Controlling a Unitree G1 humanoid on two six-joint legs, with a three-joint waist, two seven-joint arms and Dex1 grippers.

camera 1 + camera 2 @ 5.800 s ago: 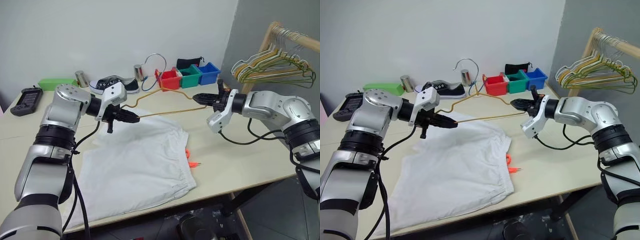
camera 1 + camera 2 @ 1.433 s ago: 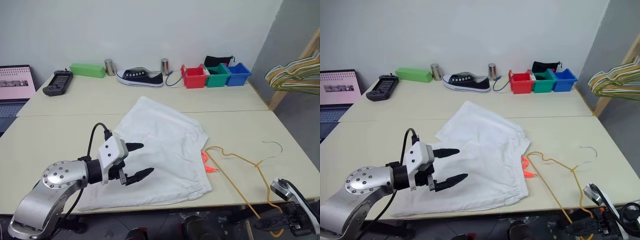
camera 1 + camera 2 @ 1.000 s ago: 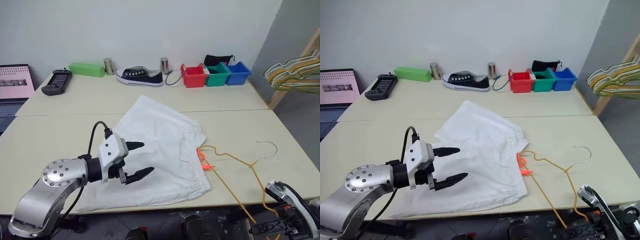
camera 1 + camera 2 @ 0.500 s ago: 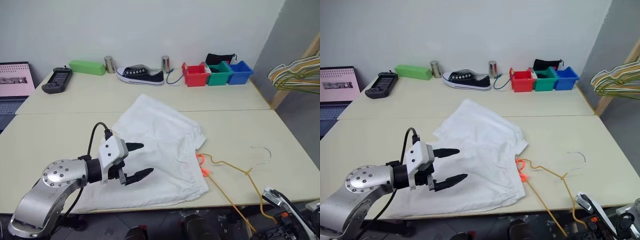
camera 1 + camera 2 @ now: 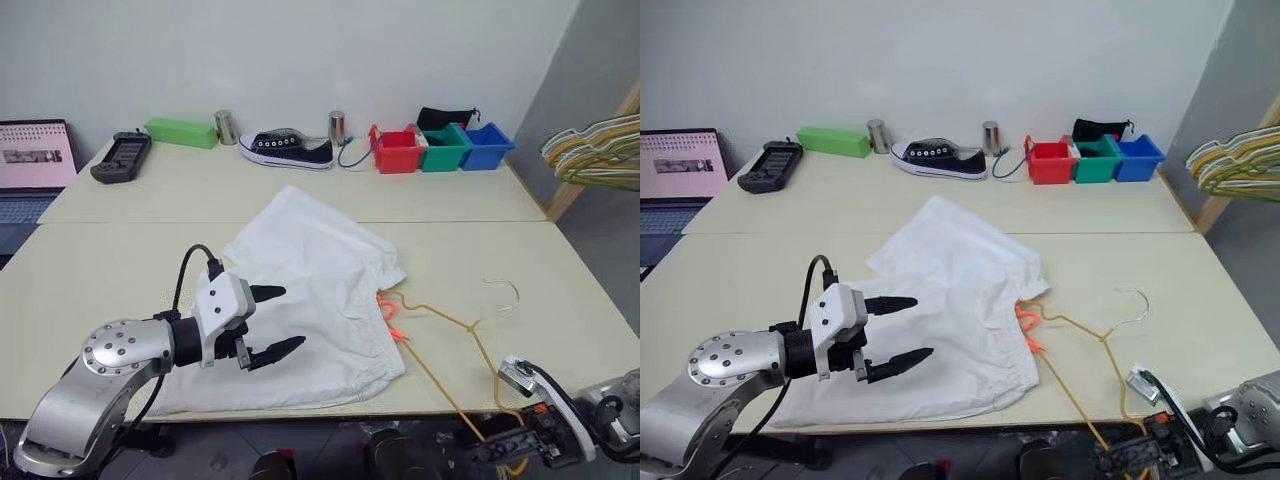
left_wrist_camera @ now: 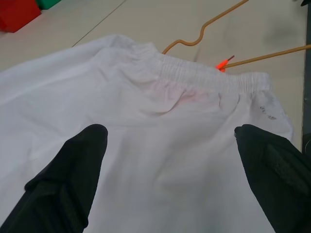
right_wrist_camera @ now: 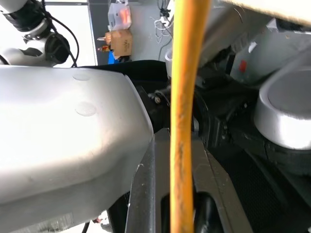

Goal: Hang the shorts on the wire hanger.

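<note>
The white shorts (image 5: pixel 310 275) lie flat in the middle of the table, waistband toward the right, with orange drawstring tips (image 5: pixel 391 320) at the waistband. The yellow wire hanger (image 5: pixel 440 350) lies slanted beside the waistband, hook (image 5: pixel 503 293) on the table, one end tucked in past the waistband edge. My right gripper (image 5: pixel 492 450), below the table's front edge, is shut on the hanger's lower corner; the wire (image 7: pixel 183 121) runs between its fingers. My left gripper (image 5: pixel 290 317) hovers open over the shorts' front left part, and its fingers (image 6: pixel 73 170) stand wide above the cloth (image 6: pixel 155 126).
Along the back edge stand a black shoe (image 5: pixel 285 147), red, green and blue bins (image 5: pixel 440 147), two metal cans, a green box (image 5: pixel 180 131) and a black controller (image 5: pixel 120 157). A laptop (image 5: pixel 35 160) sits far left. A bunch of hangers (image 5: pixel 595 150) hangs at right.
My right gripper has drawn the hanger leftward across the table, so its far end now reaches in past the shorts' waistband edge. My left gripper has opened.
</note>
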